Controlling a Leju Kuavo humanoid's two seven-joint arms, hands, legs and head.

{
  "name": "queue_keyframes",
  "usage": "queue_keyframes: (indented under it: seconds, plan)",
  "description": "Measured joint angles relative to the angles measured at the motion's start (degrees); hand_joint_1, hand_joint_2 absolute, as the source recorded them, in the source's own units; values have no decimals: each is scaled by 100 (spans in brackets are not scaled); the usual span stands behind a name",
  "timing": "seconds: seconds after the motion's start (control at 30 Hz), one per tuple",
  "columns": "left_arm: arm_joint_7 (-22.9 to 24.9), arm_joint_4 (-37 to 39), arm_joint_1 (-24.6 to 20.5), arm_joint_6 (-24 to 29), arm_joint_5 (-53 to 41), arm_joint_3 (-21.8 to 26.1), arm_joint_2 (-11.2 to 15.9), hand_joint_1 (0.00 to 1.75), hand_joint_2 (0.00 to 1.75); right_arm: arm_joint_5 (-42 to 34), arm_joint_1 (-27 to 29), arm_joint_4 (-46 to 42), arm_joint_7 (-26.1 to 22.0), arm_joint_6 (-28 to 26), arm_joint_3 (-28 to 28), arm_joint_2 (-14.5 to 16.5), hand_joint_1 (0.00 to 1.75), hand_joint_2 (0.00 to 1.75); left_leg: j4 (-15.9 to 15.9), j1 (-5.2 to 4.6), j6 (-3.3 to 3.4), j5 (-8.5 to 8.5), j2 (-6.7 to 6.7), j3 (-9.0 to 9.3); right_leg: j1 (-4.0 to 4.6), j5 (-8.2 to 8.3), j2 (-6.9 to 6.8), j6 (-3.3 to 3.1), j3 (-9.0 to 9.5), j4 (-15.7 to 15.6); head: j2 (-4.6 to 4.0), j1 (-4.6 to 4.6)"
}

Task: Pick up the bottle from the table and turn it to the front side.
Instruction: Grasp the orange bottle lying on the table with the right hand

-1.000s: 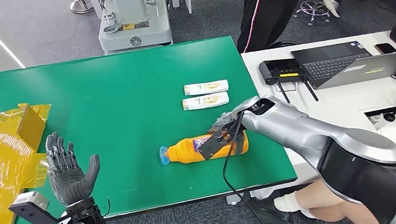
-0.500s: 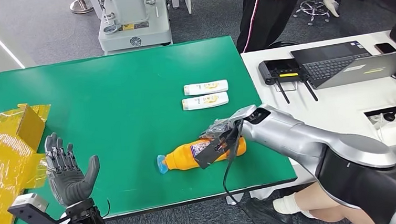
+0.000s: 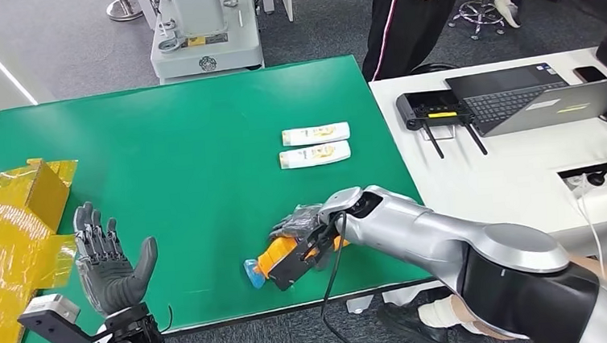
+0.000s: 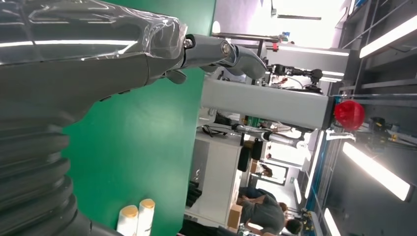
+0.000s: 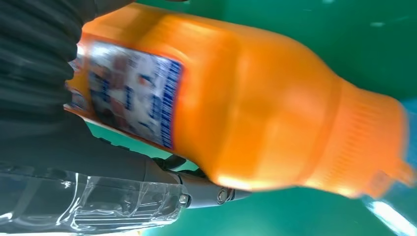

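The orange bottle sits low and centre-right in the head view, near the front edge of the green counter, its blue cap pointing toward the lower left. The right hand is open against the labelled body; whether the bottle has cleared the counter I cannot tell. So close to the edge, a loose grip during turning could let it slip off onto the floor. The left hand is raised, palm up, fingers spread, holding nothing.
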Motion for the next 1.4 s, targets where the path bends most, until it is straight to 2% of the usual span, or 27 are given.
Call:
queue_keyframes:
  seconds: [0.27, 0.67, 0.97, 1.2, 1.4]
  plan:
    - [0, 0, 108, -5, 25, 0, 8, 0, 175, 23, 77, 82, 36, -101, 4, 180, 0, 175, 1, 0, 0, 0, -6, 0, 0, 0, -9, 0, 1, 0, 0, -1]
    - [0, 0, 114, -54, 25, 2, 33, 0, 175, 405, -175, 239, 314, 65, 75, 162, 0, 175, 2, 0, 1, 1, -6, 0, -1, 0, -9, 0, 1, 0, 0, -1]
    - [0, 0, 113, -82, 48, 2, 57, 0, 175, 507, -529, 250, 484, 314, 160, -186, 0, 175, 4, -1, 2, 2, -7, 0, -1, 1, -10, 1, 1, -1, 0, 0]
    - [0, 0, 104, -84, 100, 2, 58, 0, 175, 307, -723, 89, 565, 655, 195, -493, 0, 175, 5, -2, 2, 1, -6, 0, -2, 3, -9, 3, 0, -1, 0, -1]
    - [0, 0, 80, -82, 154, 2, 58, 0, 175, 193, -669, -44, 568, 546, 235, -700, 0, 175, 5, -1, 2, 1, -6, 0, -2, 3, -9, 3, 0, -1, 0, -1]
